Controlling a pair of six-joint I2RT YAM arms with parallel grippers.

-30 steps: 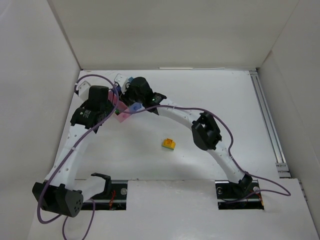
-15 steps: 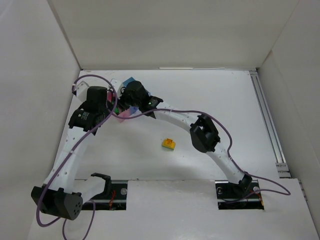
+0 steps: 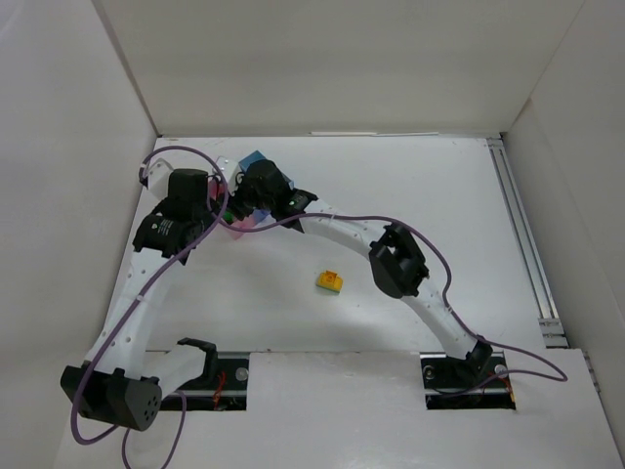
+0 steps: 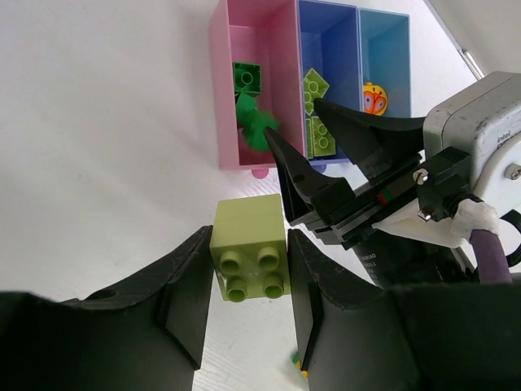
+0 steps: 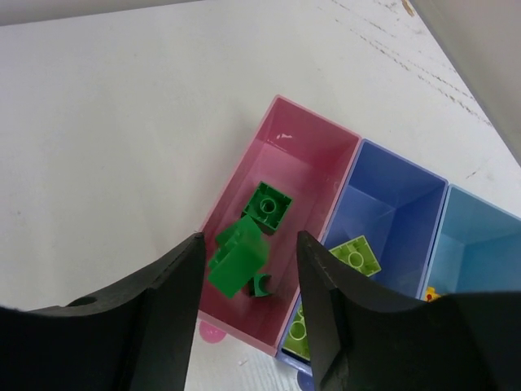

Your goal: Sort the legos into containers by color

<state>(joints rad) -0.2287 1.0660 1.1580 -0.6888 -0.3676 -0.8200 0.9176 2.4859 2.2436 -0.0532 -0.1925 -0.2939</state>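
Legos, nearest item: one orange-yellow brick (image 3: pixel 329 281) lies alone on the white table (image 3: pixel 439 195), ahead of the arm bases and well apart from both grippers.

Further out, on the left side, the left gripper (image 4: pixel 248 248) is closed on a lime brick (image 4: pixel 249 265). Both fingers press against opposite sides of it, with its studs facing the wrist camera. The brick is held above the table, just short of the near wall of the containers (image 4: pixel 218 98).

Beside it, the right gripper (image 5: pixel 250 240) stands over the pink compartment (image 5: pixel 305 151). Its jaws are partly apart. A dark green brick (image 5: pixel 238 261) sits tilted in the gap, close to one finger with a clear space to the other, so it is not gripped. Whether it rests on the compartment floor cannot be determined.

The containers are three joined compartments in a row at the far left of the table. The pink one also holds a second dark green brick (image 5: pixel 267 205), lying flat with its hollow underside up. The blue compartment (image 5: pixel 391 195) next to it holds lime bricks (image 5: pixel 354 257), at least two. The light-blue compartment (image 5: pixel 480 236) at the end holds an orange-yellow piece (image 4: pixel 374 98); its detail is too small to read.
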